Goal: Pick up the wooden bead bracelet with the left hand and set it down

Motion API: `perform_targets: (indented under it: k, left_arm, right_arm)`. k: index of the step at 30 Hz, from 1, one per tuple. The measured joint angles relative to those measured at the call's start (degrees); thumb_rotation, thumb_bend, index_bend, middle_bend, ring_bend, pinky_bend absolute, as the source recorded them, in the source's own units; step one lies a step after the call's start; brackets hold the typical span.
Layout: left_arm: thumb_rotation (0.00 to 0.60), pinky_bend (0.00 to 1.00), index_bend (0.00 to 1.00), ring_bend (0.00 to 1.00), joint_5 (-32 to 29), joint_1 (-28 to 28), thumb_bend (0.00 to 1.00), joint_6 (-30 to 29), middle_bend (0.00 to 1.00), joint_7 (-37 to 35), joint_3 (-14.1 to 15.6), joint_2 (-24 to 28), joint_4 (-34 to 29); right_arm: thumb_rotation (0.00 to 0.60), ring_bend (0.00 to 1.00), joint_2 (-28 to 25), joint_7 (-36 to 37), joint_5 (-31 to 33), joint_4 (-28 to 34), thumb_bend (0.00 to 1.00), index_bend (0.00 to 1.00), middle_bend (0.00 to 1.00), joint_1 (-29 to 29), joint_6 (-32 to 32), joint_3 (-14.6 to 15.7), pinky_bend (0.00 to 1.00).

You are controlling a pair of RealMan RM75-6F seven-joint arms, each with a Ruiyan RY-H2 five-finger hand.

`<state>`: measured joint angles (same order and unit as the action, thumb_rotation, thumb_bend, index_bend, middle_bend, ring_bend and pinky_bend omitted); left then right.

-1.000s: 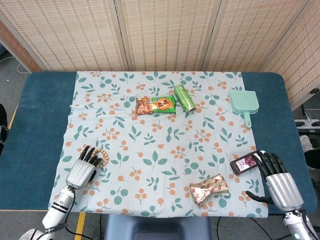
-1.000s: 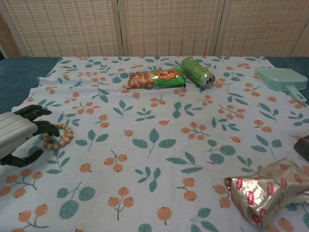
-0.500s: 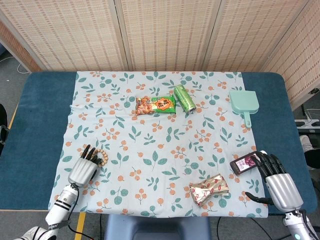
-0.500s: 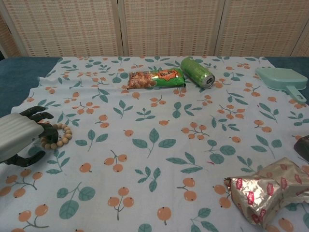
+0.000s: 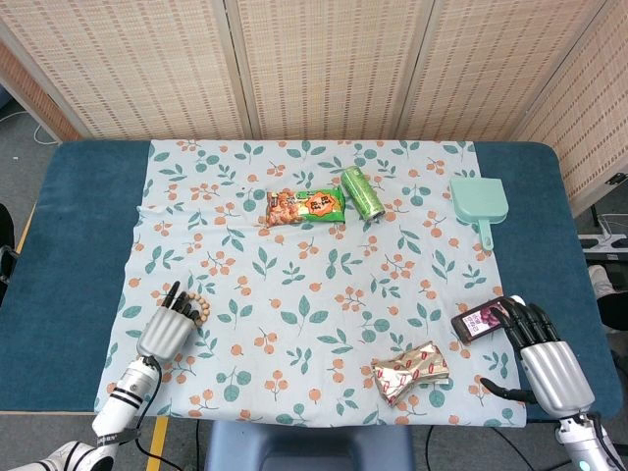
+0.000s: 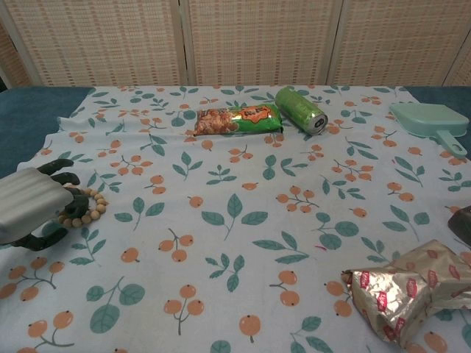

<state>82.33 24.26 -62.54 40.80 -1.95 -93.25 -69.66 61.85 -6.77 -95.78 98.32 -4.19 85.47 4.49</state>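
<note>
My left hand [image 6: 33,212] lies at the cloth's [image 5: 314,245] near-left edge, fingers curled over the bracelet [image 6: 82,207], apparently gripping it. My right hand [image 5: 545,353] rests spread beside a dark packet [image 5: 479,320].

Two silver-backed hands w/ black fingers: left hand [image 5: 165,329], right hand [image 5: 542,355]; white/black-banded forearms.

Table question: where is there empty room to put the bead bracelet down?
The biggest bare patch is the middle of the cloth, between the snack bag up top and the crinkled wrapper below. The front left corner near the bracelet and left robot hand is free too. The back middle is crowded.
</note>
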Motion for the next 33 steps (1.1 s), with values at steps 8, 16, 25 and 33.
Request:
perform_targets:
  k: [8,16,25,33]
  left_arm:
    - [0.600,0.00,0.58,0.26,-1.38,0.88,0.44,-0.15,0.57,3.34,-0.15,-1.06,1.01]
    - [0.600,0.00,0.61,0.30,-0.92,1.14,0.47,-1.24,0.61,3.28,-0.09,-1.44,1.48]
    - [0.600,0.02,0.70,0.38,1.19,3.40,0.74,-4.74,0.69,-0.26,-2.76,-2.15,5.46]
    - [0.600,0.02,0.71,0.39,-1.19,7.14,0.77,-4.35,0.70,-1.57,-8.05,-1.98,7.99]
  right_arm:
    - [0.414,0.00,-0.33,0.61,-0.45,0.15,0.08,0.00,0.00,0.31,0.09,-0.11,0.00]
    - [0.413,0.00,-0.55,1.02,-0.56,0.25,0.09,0.00,0.00,0.45,0.07,-0.20,0.00]
    - [0.413,0.00,-0.88,2.01,-0.77,0.30,0.08,0.00,0.00,0.54,-0.14,-0.32,0.00]
    - [0.413,0.00,-1.19,2.87,-0.69,0.33,0.09,0.00,0.00,0.41,-0.96,-0.34,0.00]
